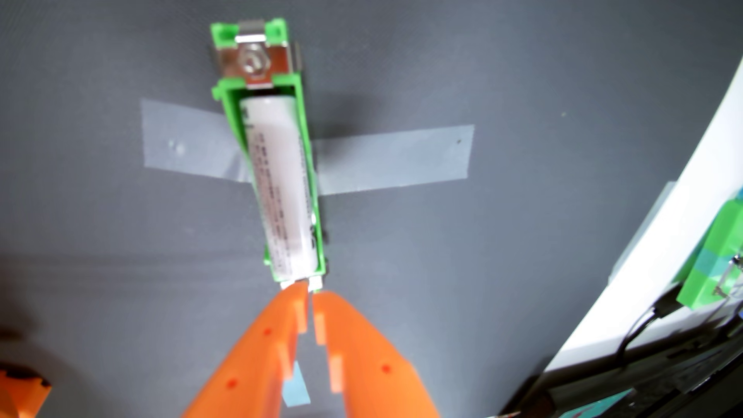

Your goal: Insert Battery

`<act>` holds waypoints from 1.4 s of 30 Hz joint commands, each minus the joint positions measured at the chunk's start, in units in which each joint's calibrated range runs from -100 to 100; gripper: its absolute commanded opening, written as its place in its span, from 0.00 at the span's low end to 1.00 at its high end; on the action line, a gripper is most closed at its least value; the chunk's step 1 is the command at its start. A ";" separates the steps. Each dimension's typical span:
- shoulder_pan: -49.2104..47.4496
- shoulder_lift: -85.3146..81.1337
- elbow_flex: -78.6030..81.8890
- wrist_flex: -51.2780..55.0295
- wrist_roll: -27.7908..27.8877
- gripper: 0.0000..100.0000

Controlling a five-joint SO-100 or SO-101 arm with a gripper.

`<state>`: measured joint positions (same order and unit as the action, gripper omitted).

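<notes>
Looking through the wrist view, you see the white battery lying lengthwise inside the green holder, its far end tucked up against the metal contact plate at the top of the picture. The holder is fastened to the grey tabletop by a strip of clear tape that runs out on both sides of it.

Your orange pincer comes in from the bottom edge, its two fingers drawn almost together, with only a thin slit between the tips. It grips nothing; the tips sit right at the holder's near end, touching or all but touching the small metal tab there. Whether they actually press on the battery's end you cannot tell, as that spot is blurred.

At the right edge you have a white board carrying another green part, well apart from the work.

Judging by this, the insertion looks nearly done: the cell appears to lie in its channel, and the step in hand seems to be the final seating. Your next move likely calls for a short, gentle push on the near end, kept in line with the holder so the tape does not peel, then a straight retreat.
</notes>
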<state>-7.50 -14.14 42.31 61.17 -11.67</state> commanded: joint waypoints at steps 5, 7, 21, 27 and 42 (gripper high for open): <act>0.65 -1.07 1.85 -2.32 1.99 0.02; 0.77 -1.07 1.85 -2.24 1.99 0.02; 0.18 -1.07 1.94 -1.65 2.04 0.02; 0.30 -1.07 1.94 -1.48 2.04 0.02; 0.65 -0.99 3.93 -2.24 2.04 0.02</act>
<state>-7.09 -14.14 45.93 59.41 -9.83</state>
